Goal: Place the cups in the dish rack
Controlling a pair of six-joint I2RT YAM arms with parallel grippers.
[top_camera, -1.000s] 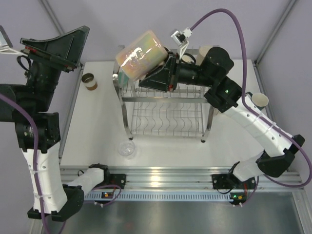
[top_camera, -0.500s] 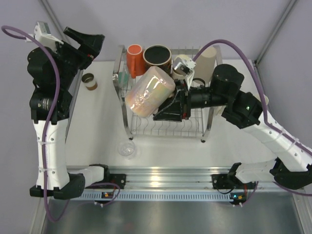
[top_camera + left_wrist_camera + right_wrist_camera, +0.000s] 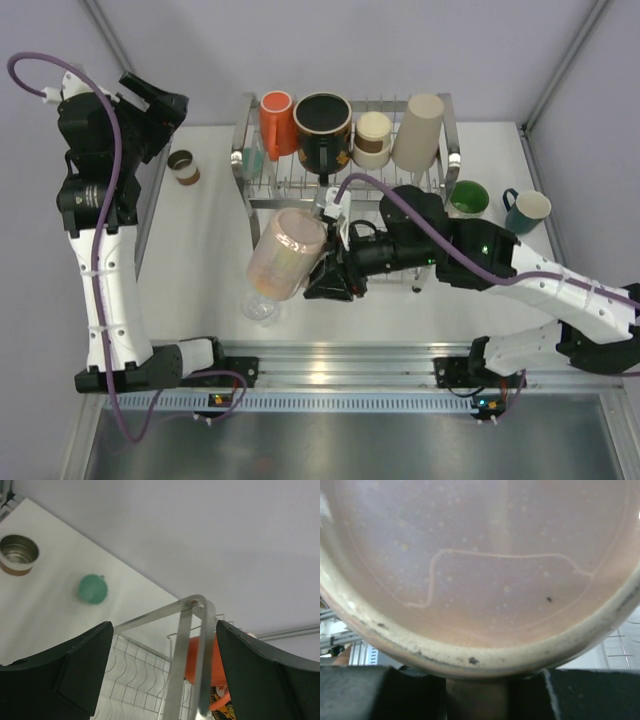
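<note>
While the raised left pincer (image 3: 164,630) gapes empty, the outstretched right pincer (image 3: 324,276) clamps the pink cup (image 3: 285,252).

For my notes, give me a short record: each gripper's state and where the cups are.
Left gripper: open, empty, raised at far left
Right gripper: shut on pink cup, in front of rack
Top tier of rack: orange cup, black mug, paper cup, beige cup
On table: clear cup, green cup, teal mug, brown cup
</note>
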